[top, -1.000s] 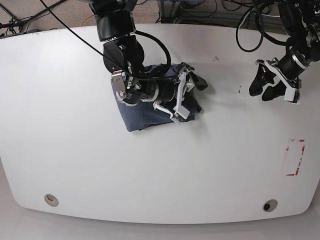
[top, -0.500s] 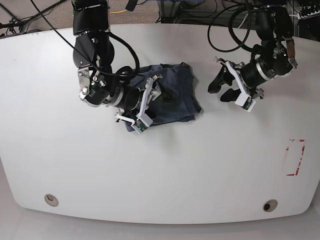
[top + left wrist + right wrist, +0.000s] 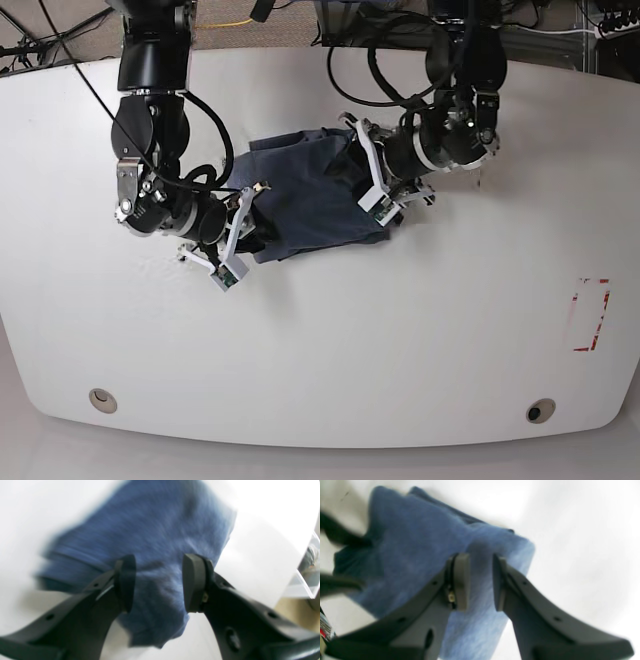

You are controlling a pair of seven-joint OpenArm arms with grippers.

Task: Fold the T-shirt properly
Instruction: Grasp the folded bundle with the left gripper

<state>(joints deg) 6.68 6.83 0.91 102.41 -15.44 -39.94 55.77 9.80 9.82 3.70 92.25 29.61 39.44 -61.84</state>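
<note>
The dark blue T-shirt point(image 3: 305, 195) lies folded into a small, slightly rumpled rectangle in the middle of the white table point(image 3: 420, 330). My right gripper point(image 3: 252, 228) is at its left lower edge. In the right wrist view this gripper point(image 3: 481, 582) hangs over the T-shirt point(image 3: 407, 550), its jaws a narrow gap apart with no cloth pinched. My left gripper point(image 3: 352, 182) is over the shirt's right edge. Seen from the left wrist, the left gripper point(image 3: 158, 582) stands open above the T-shirt point(image 3: 155, 525), holding nothing. Both wrist views are blurred.
A red rectangular mark point(image 3: 590, 315) sits near the table's right edge. Two round holes point(image 3: 102, 400) point(image 3: 540, 411) lie along the front edge. Cables run behind the table's back edge. A clear plastic box point(image 3: 306, 580) shows beyond the table in the left wrist view.
The right gripper slid leftward across the shirt to its left edge and narrowed its jaws. The left arm swung in from the far right to the shirt's right edge.
</note>
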